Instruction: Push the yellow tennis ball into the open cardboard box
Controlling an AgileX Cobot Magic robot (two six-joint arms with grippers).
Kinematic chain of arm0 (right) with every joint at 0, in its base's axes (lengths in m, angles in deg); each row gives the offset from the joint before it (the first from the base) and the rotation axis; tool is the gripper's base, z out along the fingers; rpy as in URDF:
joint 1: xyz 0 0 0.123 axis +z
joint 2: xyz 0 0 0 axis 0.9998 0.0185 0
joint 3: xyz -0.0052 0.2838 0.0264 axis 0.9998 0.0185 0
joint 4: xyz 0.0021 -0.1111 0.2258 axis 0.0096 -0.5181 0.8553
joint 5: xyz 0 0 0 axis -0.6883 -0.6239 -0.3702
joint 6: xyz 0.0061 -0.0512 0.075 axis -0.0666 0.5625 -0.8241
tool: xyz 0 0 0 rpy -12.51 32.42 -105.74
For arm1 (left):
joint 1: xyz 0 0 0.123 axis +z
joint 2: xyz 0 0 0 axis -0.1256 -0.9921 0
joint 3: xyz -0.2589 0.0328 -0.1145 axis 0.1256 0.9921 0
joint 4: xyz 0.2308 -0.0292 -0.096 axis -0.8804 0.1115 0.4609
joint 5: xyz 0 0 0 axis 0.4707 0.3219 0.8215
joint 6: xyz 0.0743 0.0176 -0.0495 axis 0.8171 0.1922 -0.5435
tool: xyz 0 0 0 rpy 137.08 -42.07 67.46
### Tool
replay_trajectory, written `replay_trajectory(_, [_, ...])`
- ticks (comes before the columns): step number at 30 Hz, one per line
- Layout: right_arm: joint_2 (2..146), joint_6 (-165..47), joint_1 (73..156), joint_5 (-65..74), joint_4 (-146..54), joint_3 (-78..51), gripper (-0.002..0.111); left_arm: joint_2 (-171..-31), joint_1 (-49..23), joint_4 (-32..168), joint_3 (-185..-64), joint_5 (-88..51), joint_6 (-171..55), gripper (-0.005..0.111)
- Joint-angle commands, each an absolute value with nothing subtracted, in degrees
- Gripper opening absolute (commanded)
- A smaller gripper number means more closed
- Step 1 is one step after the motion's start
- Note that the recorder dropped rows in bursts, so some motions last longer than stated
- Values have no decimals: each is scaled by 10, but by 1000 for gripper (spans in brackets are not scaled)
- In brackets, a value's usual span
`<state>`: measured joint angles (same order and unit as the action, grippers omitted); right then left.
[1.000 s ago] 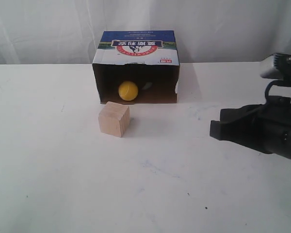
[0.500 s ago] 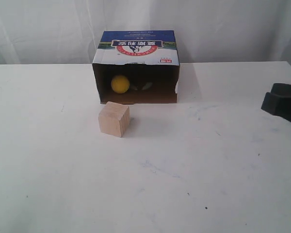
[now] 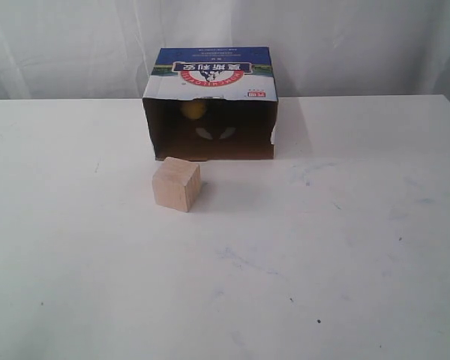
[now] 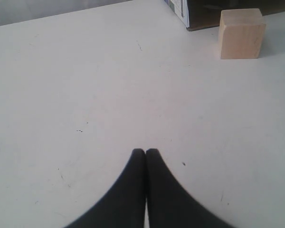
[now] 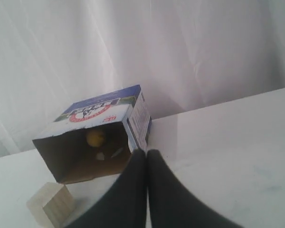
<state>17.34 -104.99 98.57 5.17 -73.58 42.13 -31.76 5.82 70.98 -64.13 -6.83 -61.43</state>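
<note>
I find my left tool (image 4: 145, 152) pressed together, empty. The yellow tennis ball (image 3: 193, 110) sits deep inside the open cardboard box (image 3: 210, 71), beyond the wooden cube (image 3: 176, 184). My right tool (image 5: 146, 153) is likewise pressed together, empty. I judge the push complete.

White matte table (image 3: 345, 247) fills the foreground, with faint bluish scuffs and a few dark specks on the surface. Back edge runs straight across. Behind it, 1 white curtain (image 3: 360, 45) in soft vertical folds covers the whole backdrop. Lighting even, diffuse, shadows soft and short.
</note>
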Motion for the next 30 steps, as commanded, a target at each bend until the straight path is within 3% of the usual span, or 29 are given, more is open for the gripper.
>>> replay_trajectory(1, [129, -1048, 956, 63, -736, 445, 0, -315, 60, 712, -639, -69, -619, 0])
replay_trajectory(9, [76, -1026, 939, 69, -741, 513, 0, -315, 60, 712, -639, -69, -619, 0])
replay_trajectory(14, [43, -938, 939, 56, -741, 513, 0, -315, 60, 712, -639, -69, -619, 0])
replay_trajectory(30, [25, -938, 940, -31, -741, 513, 0, -315, 60, 712, -639, -69, -619, 0])
